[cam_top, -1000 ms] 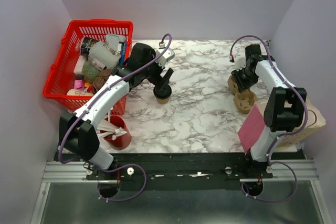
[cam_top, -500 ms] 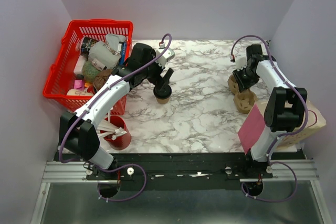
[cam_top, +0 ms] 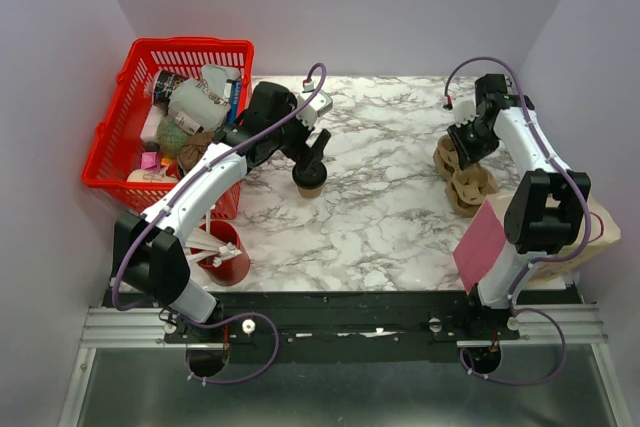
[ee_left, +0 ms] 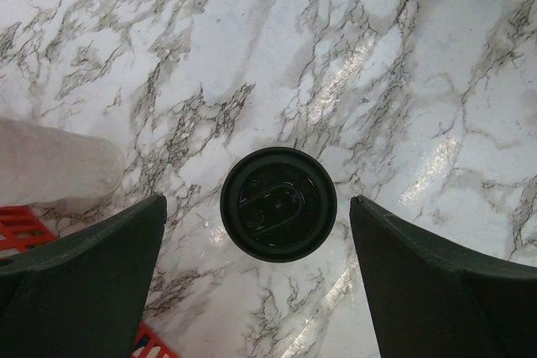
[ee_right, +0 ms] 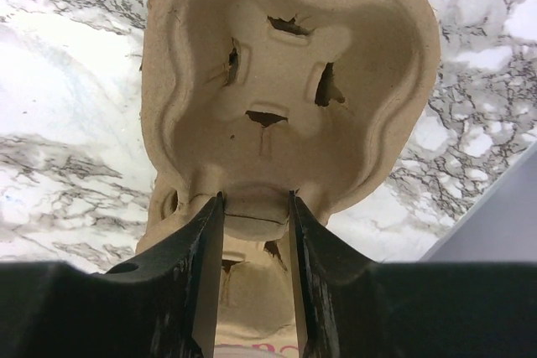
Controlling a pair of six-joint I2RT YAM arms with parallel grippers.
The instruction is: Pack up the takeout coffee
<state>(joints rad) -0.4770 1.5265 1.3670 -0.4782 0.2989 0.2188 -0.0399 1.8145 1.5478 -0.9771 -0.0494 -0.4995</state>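
The takeout coffee [cam_top: 309,185], a small tan cup with a round black lid [ee_left: 278,204], stands upright on the marble table left of centre. My left gripper [cam_top: 309,167] hovers straight above it, open wide. In the left wrist view its dark fingers [ee_left: 92,266] flank the lid without touching it. At the right, my right gripper [cam_top: 463,147] is shut on the brown moulded pulp cup carrier [cam_top: 468,187]. The right wrist view shows both fingers pressed against the carrier's [ee_right: 285,81] middle ridge, with the gripper [ee_right: 256,199] centred on it.
A red basket [cam_top: 150,50] full of items stands at the back left. A red cup of white sticks [cam_top: 230,262] sits by the left arm's base. A paper bag with a pink side stands at the front right.
My right gripper has closed in on the cup carrier and risen slightly, tilting the carrier with it. The left arm and the coffee have not moved.
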